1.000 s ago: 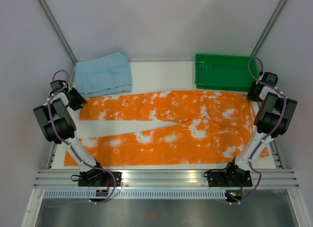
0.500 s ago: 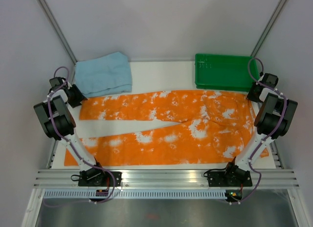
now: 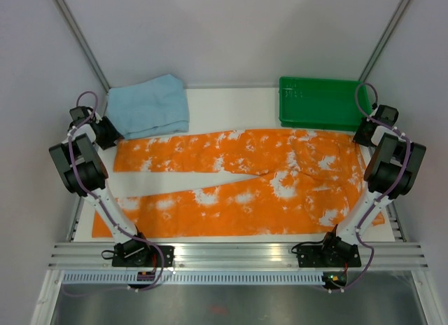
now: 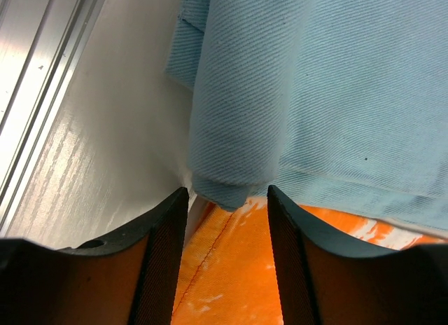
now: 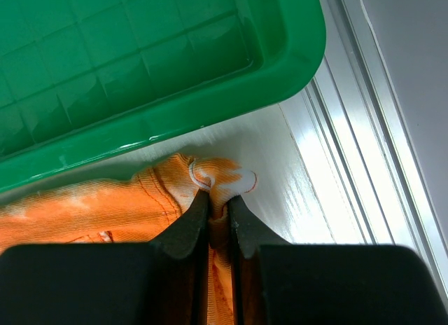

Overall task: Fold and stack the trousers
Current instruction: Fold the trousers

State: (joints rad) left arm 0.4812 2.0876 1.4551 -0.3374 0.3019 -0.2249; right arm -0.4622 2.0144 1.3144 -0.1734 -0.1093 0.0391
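Observation:
The orange tie-dye trousers (image 3: 245,181) lie spread flat across the white table, waist to the right, both legs reaching left. My left gripper (image 3: 112,137) hovers at the hem of the far leg, open, with the orange hem (image 4: 227,269) between its fingers (image 4: 164,255) but not pinched. My right gripper (image 3: 362,137) is at the far right waist corner, shut on a pinch of orange fabric (image 5: 213,181) that bulges out past its fingertips (image 5: 190,223).
A folded light-blue cloth (image 3: 148,106) lies at the back left, its edge (image 4: 294,108) touching the trouser hem right in front of my left gripper. A green tray (image 3: 320,103) stands at the back right, its rim (image 5: 210,104) just beyond my right gripper. Metal rails border the table.
My left gripper has shifted a little toward the back left, and its jaws have widened slightly. The right gripper and the trousers stay as they were.

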